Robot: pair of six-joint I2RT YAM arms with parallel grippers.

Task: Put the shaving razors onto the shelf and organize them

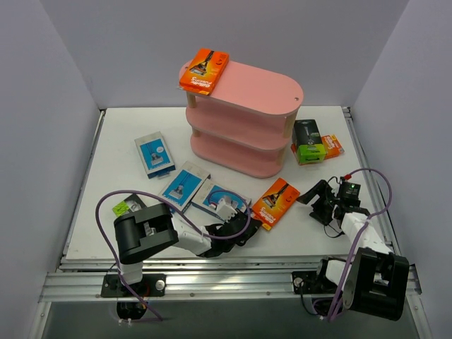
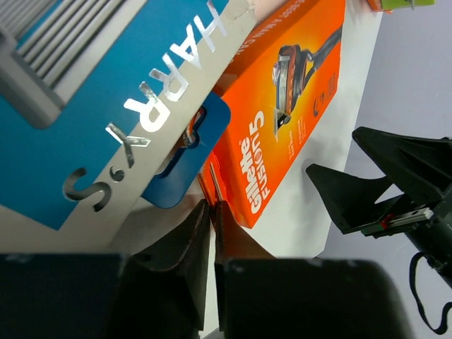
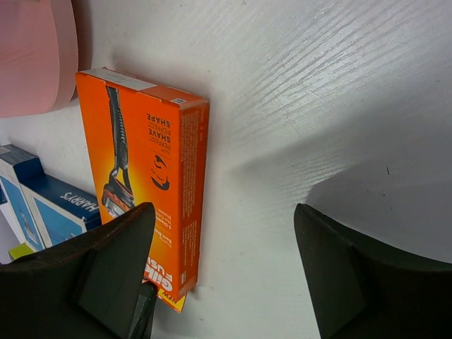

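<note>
While left hand (image 2: 213,205) nearly pinched at orange pack (image 2: 282,106) corner, grip unclear; right hand (image 3: 222,208) released.

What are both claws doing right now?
Left claw: closed or nearly so; cannot tell whether it pinches anything.
Right claw: open, holding nothing.

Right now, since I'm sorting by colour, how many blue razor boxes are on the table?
3. One box lies far left, a second box sits in front of the shelf, a third box is by the left hand. The left arm may hide more.
</note>
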